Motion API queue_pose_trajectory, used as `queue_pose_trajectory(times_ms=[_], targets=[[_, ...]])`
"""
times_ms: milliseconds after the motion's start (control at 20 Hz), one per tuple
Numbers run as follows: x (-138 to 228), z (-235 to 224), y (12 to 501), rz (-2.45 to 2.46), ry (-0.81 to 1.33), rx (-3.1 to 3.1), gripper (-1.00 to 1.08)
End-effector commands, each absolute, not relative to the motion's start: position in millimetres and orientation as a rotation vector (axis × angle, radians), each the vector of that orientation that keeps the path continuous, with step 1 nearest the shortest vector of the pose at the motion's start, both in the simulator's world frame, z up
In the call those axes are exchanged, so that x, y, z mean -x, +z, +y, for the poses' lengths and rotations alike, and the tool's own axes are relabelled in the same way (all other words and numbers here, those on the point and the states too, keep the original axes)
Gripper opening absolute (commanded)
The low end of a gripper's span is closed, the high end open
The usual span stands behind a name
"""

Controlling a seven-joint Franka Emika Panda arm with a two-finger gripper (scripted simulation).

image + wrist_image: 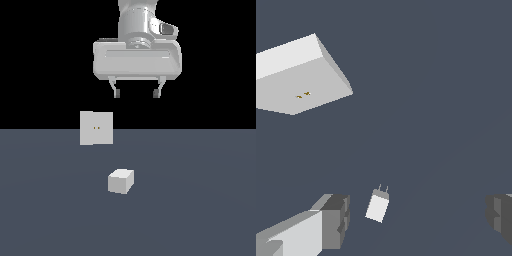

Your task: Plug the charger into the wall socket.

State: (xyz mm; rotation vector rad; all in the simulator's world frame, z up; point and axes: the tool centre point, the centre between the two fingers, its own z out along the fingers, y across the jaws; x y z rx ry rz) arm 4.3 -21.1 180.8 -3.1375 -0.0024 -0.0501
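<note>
The charger (121,181) is a small white-grey cube lying on the dark floor, nearer the camera than the socket. In the wrist view the charger (377,206) shows two thin prongs at one end. The wall socket (96,128) is a flat upright white plate with two yellowish dots, standing behind the charger toward the exterior view's left; the wrist view also holds the wall socket (303,80). My gripper (136,93) hangs high above both, open, with nothing between its fingers (331,220).
The dark grey floor (200,210) stretches flat all around. Nothing else stands on it.
</note>
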Motion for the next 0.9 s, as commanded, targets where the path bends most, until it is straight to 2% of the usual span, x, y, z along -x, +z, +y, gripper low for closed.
queue_pose_trajectory(times_ms=[0, 850], targets=[[-4.3, -21.1, 180.8, -0.002, -0.050, 3.137, 1.00], [23.9, -15.4, 152.0, 0.138, -0.141, 3.142, 1.00]])
